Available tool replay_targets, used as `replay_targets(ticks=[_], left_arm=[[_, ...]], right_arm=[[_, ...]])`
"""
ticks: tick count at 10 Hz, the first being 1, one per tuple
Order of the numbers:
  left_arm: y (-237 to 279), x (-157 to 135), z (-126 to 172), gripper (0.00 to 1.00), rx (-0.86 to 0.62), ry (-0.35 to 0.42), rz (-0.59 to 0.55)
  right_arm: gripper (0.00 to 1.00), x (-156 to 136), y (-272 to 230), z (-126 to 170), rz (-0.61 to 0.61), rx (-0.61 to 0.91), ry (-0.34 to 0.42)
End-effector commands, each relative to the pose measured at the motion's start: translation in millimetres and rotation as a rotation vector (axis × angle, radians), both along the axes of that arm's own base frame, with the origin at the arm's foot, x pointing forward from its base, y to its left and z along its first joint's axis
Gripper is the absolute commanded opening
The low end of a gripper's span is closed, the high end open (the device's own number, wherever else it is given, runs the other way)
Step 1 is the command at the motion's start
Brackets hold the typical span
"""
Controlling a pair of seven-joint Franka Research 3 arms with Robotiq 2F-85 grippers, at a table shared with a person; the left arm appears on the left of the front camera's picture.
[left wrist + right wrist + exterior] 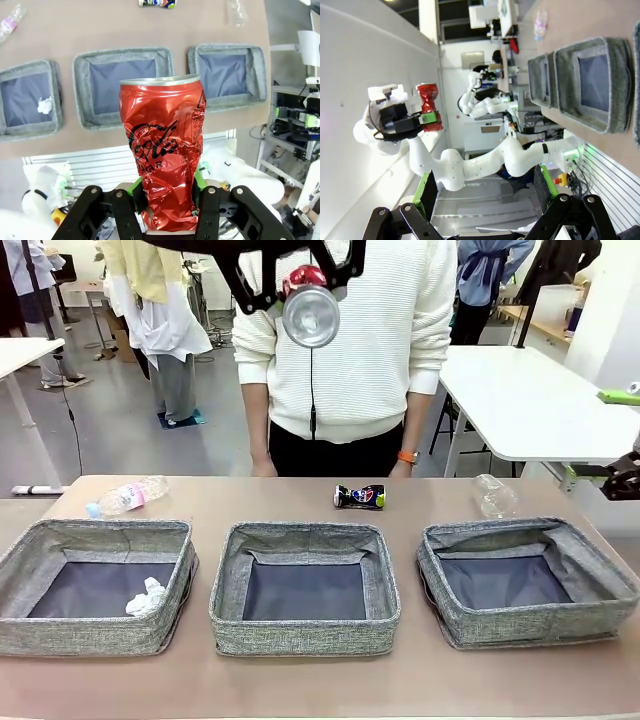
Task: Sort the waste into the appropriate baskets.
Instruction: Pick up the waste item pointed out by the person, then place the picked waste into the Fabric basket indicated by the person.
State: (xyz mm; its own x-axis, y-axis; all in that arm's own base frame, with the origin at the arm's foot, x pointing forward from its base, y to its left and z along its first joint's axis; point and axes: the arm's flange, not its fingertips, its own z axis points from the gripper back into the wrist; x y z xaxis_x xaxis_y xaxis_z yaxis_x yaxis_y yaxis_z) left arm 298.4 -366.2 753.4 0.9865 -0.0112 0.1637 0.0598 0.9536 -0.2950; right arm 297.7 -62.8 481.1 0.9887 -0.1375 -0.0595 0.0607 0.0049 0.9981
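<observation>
Item: red can (162, 150), dented, clamped by its base in left gripper (167, 190), high above the table, roughly over middle basket (305, 635), which looks empty. Right gripper (486, 186): jaws wide, nothing between them. Handling: lower can inside the chosen basket's walls before release, lest it bounce out.

left arm: raised high, my left gripper (167, 197) pointing down, clamped on the dented red can (162, 150) | right arm: wrist rolled sideways, my right gripper (487, 195) spread wide, holding nothing
</observation>
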Motion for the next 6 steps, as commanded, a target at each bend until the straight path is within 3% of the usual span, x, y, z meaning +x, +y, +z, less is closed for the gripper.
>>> replay_targets(ticks=[1,6], left_arm=[[2.2,-3.9,-0.7,0.29,0.0,-0.014,0.004],[2.2,-3.9,-0.7,0.29,0.0,-0.014,0.004]], right_arm=[[1.0,1.6,-1.3,2.0,0.003,0.013,-0.029],[1.0,1.6,-1.3,2.0,0.003,0.013,-0.029]])
